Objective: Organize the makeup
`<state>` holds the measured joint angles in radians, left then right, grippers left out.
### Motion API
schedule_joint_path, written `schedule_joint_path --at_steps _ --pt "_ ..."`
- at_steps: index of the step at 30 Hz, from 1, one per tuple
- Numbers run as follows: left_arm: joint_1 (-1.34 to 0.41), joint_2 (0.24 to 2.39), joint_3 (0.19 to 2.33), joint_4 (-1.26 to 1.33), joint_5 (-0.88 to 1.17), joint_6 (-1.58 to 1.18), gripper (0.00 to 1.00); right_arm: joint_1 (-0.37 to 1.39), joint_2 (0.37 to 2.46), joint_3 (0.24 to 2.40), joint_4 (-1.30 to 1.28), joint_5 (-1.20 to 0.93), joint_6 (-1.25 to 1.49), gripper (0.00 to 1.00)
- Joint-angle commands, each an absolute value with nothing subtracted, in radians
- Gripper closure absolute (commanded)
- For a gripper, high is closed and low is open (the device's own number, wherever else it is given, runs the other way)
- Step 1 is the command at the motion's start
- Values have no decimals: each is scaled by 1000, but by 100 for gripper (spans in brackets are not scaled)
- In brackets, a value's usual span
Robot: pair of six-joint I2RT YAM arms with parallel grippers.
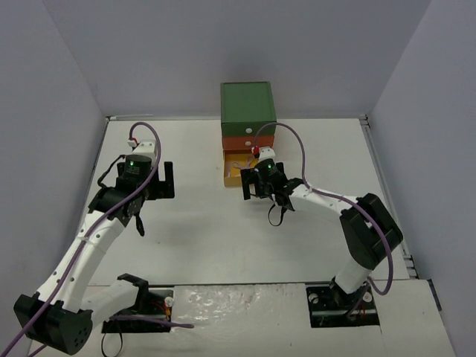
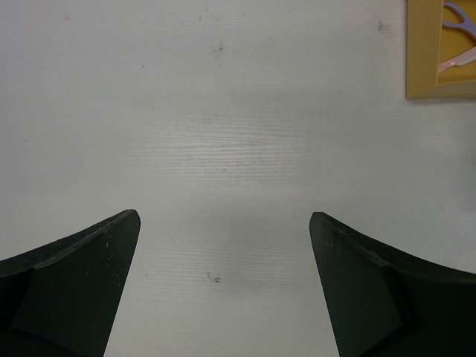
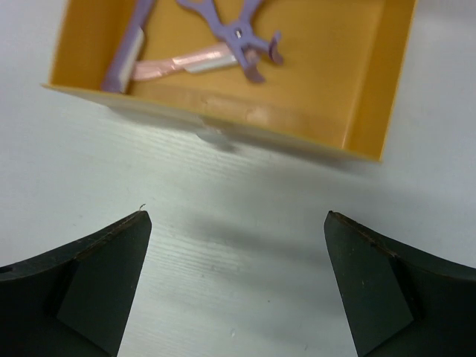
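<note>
The yellow drawer (image 3: pixel 370 89) stands pulled out, and makeup lies inside it. In it are a lilac scissor-like tool (image 3: pixel 238 31), a second lilac tool (image 3: pixel 128 50) and a pale orange stick (image 3: pixel 172 65). My right gripper (image 3: pixel 236 217) hovers open just in front of the drawer's front wall, with only bare table between its fingers. From above, the right gripper (image 1: pixel 251 181) sits at the drawer (image 1: pixel 232 175). My left gripper (image 2: pixel 224 216) is open over bare table, empty. The drawer (image 2: pixel 421 52) and a lilac tool (image 2: pixel 455 13) show at its upper right.
The drawer box (image 1: pixel 248 105) has a green top, with an orange drawer (image 1: pixel 248 141) shut beneath it, at the back middle of the white table (image 1: pixel 201 238). Grey walls rise on three sides. The left gripper (image 1: pixel 166 181) is left of the box.
</note>
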<state>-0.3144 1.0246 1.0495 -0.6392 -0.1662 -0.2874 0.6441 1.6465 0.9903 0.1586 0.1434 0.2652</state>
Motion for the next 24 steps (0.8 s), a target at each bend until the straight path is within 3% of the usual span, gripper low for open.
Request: schedule_joint_path --at_steps 1,24 --pt "-305 1011 1065 -599 -169 -278 3 649 1665 916 397 178 446 0" --pt "-296 1015 1058 -595 -171 -279 3 616 1951 1046 721 336 446 0"
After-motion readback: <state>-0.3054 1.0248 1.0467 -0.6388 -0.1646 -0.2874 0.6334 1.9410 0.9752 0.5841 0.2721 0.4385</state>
